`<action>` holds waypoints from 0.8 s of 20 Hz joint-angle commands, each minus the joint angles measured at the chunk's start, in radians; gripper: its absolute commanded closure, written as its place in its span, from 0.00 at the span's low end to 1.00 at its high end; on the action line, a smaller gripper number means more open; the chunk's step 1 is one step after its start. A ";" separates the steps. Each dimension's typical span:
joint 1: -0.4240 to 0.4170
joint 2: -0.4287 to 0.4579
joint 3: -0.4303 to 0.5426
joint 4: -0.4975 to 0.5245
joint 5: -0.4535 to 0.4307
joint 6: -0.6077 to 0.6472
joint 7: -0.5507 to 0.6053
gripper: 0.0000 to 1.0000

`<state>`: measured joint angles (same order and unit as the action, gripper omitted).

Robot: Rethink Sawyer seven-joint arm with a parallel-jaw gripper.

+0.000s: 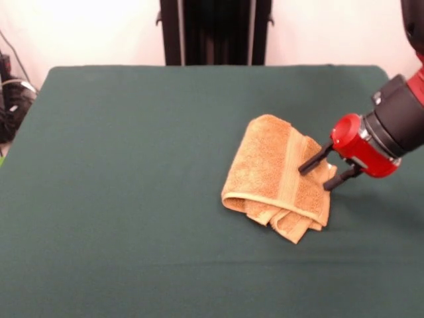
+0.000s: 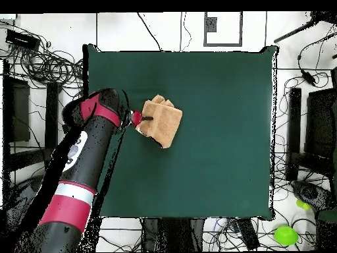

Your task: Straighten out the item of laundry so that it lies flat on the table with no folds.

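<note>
The orange-tan towel [image 1: 275,175] lies folded over itself in several layers on the right half of the green table [image 1: 132,165], with a paler woven band running down it. My red gripper [image 1: 314,179] comes in low from the right, its two black fingers [image 1: 317,158] spread apart at the towel's right edge. The upper fingertip is over the towel and the lower one is at its edge. It holds nothing that I can see. In the overhead view the towel [image 2: 162,122] lies left of the table's [image 2: 217,145] centre, with the gripper [image 2: 142,118] at its left side.
The black pedestal [image 1: 213,32] stands behind the table's far edge. Cables [image 1: 13,93] lie off the table's left side. In the overhead view, my arm [image 2: 82,165] crosses the table's left edge, and cables and equipment [image 2: 306,138] ring the table.
</note>
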<state>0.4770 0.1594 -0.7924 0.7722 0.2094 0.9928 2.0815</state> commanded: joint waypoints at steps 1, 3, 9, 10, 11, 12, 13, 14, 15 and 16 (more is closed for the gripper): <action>0.001 0.065 0.095 -0.103 0.082 -0.030 0.315 0.00; -0.003 0.060 0.099 -0.117 0.089 -0.004 0.304 0.00; -0.012 0.078 0.087 -0.153 0.102 0.007 0.334 0.00; -0.015 0.078 0.088 -0.157 0.102 0.011 0.331 0.00; -0.017 0.078 0.089 -0.162 0.104 0.016 0.330 0.00; -0.014 0.075 0.091 -0.159 0.104 0.018 0.332 0.00; -0.012 0.072 0.094 -0.156 0.104 0.019 0.333 0.00; -0.011 0.070 0.095 -0.157 0.104 0.023 0.332 0.00; -0.011 0.068 0.096 -0.158 0.106 0.027 0.333 0.00; -0.012 0.066 0.097 -0.160 0.108 0.032 0.335 0.00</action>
<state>0.4601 0.1837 -0.8049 0.7059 0.2137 1.0577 2.0816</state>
